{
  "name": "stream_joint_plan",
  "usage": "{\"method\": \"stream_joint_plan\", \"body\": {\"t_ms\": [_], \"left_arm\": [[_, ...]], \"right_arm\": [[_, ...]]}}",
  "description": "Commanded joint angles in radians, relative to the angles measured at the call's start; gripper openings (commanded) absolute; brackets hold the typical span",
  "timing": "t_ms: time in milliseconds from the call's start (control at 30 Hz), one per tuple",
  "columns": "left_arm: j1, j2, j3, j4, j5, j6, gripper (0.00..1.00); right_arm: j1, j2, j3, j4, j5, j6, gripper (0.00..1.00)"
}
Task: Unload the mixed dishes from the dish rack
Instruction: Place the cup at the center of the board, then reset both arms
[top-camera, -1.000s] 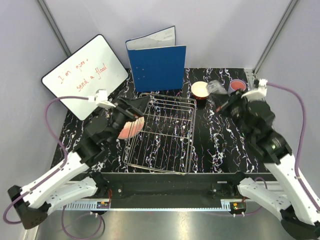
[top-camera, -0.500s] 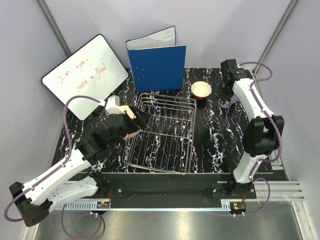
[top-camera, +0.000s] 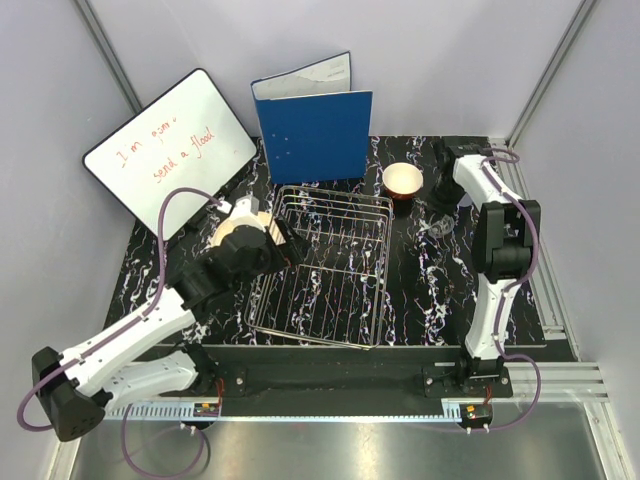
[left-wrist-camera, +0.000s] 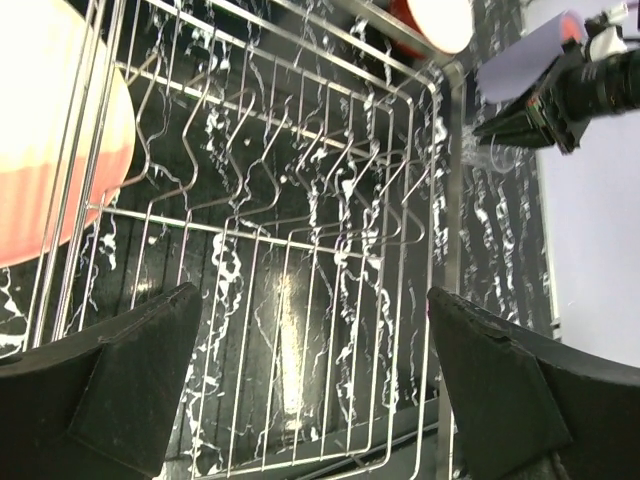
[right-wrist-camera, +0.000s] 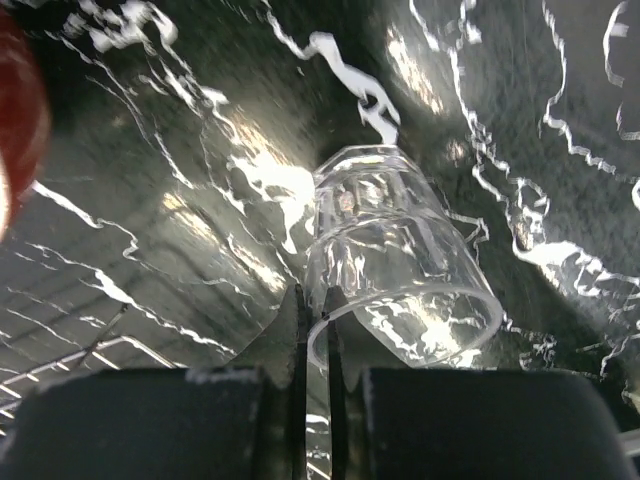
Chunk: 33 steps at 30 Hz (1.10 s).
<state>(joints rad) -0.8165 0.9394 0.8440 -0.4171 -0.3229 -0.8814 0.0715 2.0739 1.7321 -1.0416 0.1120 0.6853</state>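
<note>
The silver wire dish rack sits mid-table; it fills the left wrist view. A cream and salmon plate stands at its left side, hidden under my left arm in the top view. My left gripper hangs open and empty over the rack. My right gripper is shut on the rim wall of the small clear glass, which is tilted just above or on the table. The red bowl stands left of it. A lavender cup shows behind the right arm.
A blue binder stands behind the rack. A whiteboard leans at the back left. The right arm stretches along the table's right side. The enclosure walls close in at the back.
The right arm has lowered at the back right, bringing the glass down beside the red bowl. The left gripper has lowered over the rack's left side.
</note>
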Motion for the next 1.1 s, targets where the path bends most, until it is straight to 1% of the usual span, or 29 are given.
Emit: {"method": "stream_joint_plan", "body": {"t_ms": [0, 100, 133, 200, 233, 367, 467, 667, 800, 867, 900, 933, 967, 1000, 1033, 1067], "left_arm": [[-0.001, 0.029, 0.013, 0.014, 0.044, -0.008, 0.99], [0.0, 0.047, 0.013, 0.014, 0.051, -0.011, 0.99], [0.0, 0.053, 0.013, 0.014, 0.057, -0.011, 0.99], [-0.001, 0.068, 0.021, 0.012, 0.067, -0.005, 0.99], [0.0, 0.073, 0.024, 0.012, 0.073, -0.002, 0.99], [-0.001, 0.091, 0.04, 0.012, 0.081, 0.015, 0.99], [-0.001, 0.098, 0.047, 0.011, 0.084, 0.021, 0.99], [-0.001, 0.101, 0.056, 0.012, 0.084, 0.035, 0.99], [-0.003, 0.098, 0.066, -0.008, 0.056, 0.056, 0.99], [-0.003, 0.105, 0.081, -0.028, 0.047, 0.077, 0.99], [-0.003, 0.107, 0.084, -0.047, 0.036, 0.088, 0.99], [-0.003, 0.111, 0.09, -0.057, 0.025, 0.099, 0.99], [-0.003, 0.114, 0.09, -0.067, 0.018, 0.102, 0.99], [-0.003, 0.116, 0.09, -0.083, 0.006, 0.105, 0.99], [-0.003, 0.124, 0.092, -0.092, -0.001, 0.113, 0.99], [-0.003, 0.124, 0.092, -0.1, -0.004, 0.116, 0.99]], "right_arm": [[-0.006, 0.028, 0.089, -0.006, -0.003, -0.023, 0.0], [-0.006, 0.048, 0.106, -0.008, -0.002, -0.032, 0.06], [-0.006, 0.054, 0.109, -0.009, 0.002, -0.036, 0.14], [-0.006, 0.051, 0.109, -0.008, 0.006, -0.041, 0.2], [-0.006, 0.04, 0.107, -0.006, 0.003, -0.043, 0.26], [-0.006, 0.002, 0.109, 0.003, 0.003, -0.044, 0.39], [-0.006, -0.032, 0.124, 0.003, 0.005, -0.043, 0.43], [-0.006, -0.123, 0.179, 0.003, -0.001, -0.033, 0.46], [-0.003, -0.187, 0.289, -0.026, -0.052, -0.035, 0.47], [0.013, -0.274, 0.288, 0.018, -0.101, -0.059, 0.47], [0.049, -0.373, 0.226, 0.061, -0.119, -0.073, 0.48], [0.074, -0.433, 0.169, 0.183, -0.138, -0.105, 0.49], [0.102, -0.498, 0.021, 0.262, -0.144, -0.122, 0.5], [0.167, -0.632, -0.065, 0.343, -0.143, -0.157, 0.52], [0.2, -0.699, -0.157, 0.508, -0.138, -0.174, 0.59], [0.232, -0.762, -0.321, 0.581, -0.135, -0.185, 0.62]]}}
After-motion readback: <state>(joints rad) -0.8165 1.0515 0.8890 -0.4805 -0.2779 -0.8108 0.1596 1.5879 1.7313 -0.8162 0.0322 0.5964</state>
